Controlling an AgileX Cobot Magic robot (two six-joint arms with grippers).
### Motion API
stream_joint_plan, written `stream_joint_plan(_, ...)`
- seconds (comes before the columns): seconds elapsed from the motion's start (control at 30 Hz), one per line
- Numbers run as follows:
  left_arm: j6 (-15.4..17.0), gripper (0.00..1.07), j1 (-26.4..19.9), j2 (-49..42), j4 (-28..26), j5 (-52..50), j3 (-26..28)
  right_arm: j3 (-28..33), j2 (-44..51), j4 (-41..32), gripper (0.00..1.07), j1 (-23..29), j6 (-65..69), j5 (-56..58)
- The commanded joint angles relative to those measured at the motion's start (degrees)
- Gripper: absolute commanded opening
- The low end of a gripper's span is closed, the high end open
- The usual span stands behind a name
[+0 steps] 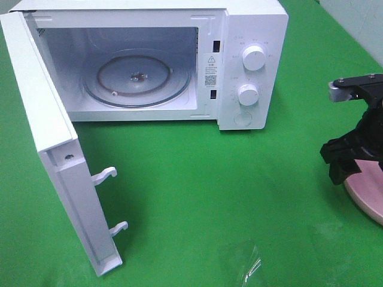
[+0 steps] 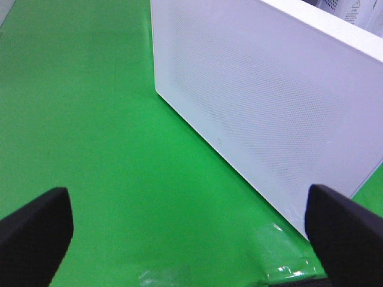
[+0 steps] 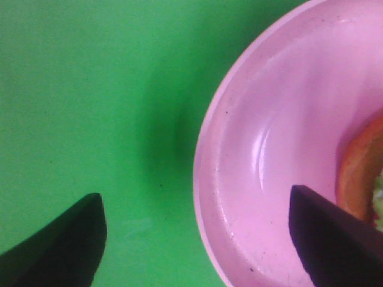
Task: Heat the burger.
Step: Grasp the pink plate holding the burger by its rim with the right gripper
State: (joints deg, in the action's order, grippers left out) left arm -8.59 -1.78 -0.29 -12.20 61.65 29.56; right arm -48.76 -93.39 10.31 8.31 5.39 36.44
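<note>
Door [image 1: 57, 155] of microwave [image 1: 251, 36] found swung wide; right of the microwave, a pink plate [image 3: 269, 149] bears the burger [image 3: 359, 173] — only an orange bun edge is seen; right gripper [image 3: 194, 200] held spread over the plate rim; left gripper [image 2: 187, 196] likewise spread.

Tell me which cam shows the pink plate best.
Right wrist: the pink plate fills much of the frame, rim and basin clear, the burger just showing on it. Exterior high shows only a sliver, partly behind the right gripper and cut by the frame. Left wrist: none of it.
</note>
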Motion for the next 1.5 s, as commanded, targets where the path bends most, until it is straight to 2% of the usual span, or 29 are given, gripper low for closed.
stream_joint_plan(0.03,-0.17,0.98,0.29,-1.26,0.00,-0.06,0.00,0.11,-2.52,0.00,0.79,-0.29,0.63,-2.81)
stream_joint_plan(0.37,-0.17,0.98,0.29,-1.26,0.00,-0.06,0.00,0.11,-8.08,0.34,0.78,-0.29,1.60,-5.50)
stream_joint_plan(0.87,-0.17,0.98,0.29,-1.26,0.00,-0.06,0.00,0.11,-13.87,9.34,0.76,-0.29,11.17,-7.33)
stream_joint_plan(1.03,-0.17,0.98,0.29,-1.26,0.00,-0.06,0.00,0.11,-13.98,9.45,0.71,-0.29,11.69,-7.22)
stream_joint_plan(1.1,-0.17,0.98,0.29,-1.26,0.00,-0.06,0.00,0.11,-13.98,9.05,0.55,-0.29,11.69,-7.05)
stream_joint_plan(1.13,-0.17,0.98,0.29,-1.26,0.00,-0.06,0.00,0.11,-13.98,9.05,0.55,-0.29,11.69,-7.05)
stream_joint_plan(1.17,-0.17,0.98,0.29,-1.26,0.00,-0.06,0.00,0.11,-13.98,9.05,0.44,-0.29,11.69,-7.05)
stream_joint_plan(1.27,-0.17,0.98,0.29,-1.26,0.00,-0.06,0.00,0.11,-13.98,9.05,0.39,-0.29,11.69,-7.05)
stream_joint_plan(1.3,-0.17,0.98,0.29,-1.26,0.00,-0.06,0.00,0.11,-13.98,9.05,0.25,-0.29,11.69,-7.05)
stream_joint_plan(1.33,-0.17,0.98,0.29,-1.26,0.00,-0.06,0.00,0.11,-13.98,9.05,0.25,-0.29,11.69,-7.05)
stream_joint_plan(1.37,-0.17,0.98,0.29,-1.26,0.00,-0.06,0.00,0.11,-13.98,9.05,0.13,-0.29,11.69,-7.10)
stream_joint_plan(1.4,-0.17,0.98,0.29,-1.26,0.00,-0.06,0.00,0.11,-13.98,9.05,0.13,-0.29,11.69,-7.10)
stream_joint_plan(1.43,-0.17,0.98,0.29,-1.26,0.00,-0.06,0.00,0.11,-13.98,9.05,0.04,-0.29,11.69,-7.10)
stream_joint_plan(1.5,-0.17,0.98,0.29,-1.26,0.00,-0.06,0.00,0.11,-13.98,9.05,0.00,-0.29,11.63,-7.10)
